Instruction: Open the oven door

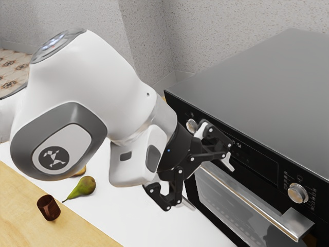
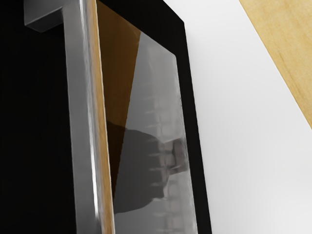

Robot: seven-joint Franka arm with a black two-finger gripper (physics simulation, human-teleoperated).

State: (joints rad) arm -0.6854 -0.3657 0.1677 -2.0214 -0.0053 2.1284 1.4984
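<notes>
- Exterior view: gripper (image 1: 208,183) near ctr of frame, a bit right, at the oven front; fingers wide apart, nothing gripped.
- Oven door (image 1: 218,206) in lower right of frame, just beyond the fingers; looks shut, flush w/ the control panel (image 1: 257,162).
- Door handle (image 1: 257,201) runs from btwn the fingertips, as seen from here, down toward lower right; can't tell if either finger touches it.
- Knobs: one (image 1: 192,125) right by the hand, the other (image 1: 297,193) well apart, near the frame's right edge.
- Wrist view: metal handle lies along the door glass, in front of the hand; dark reflection in the glass. White counter (image 2: 243,146) past the door's black border, wood surface (image 2: 287,44) beyond.
- Lower left of exterior frame: green pear (image 1: 82,187) on the white counter, brown cup (image 1: 49,208) on the wood.
</notes>
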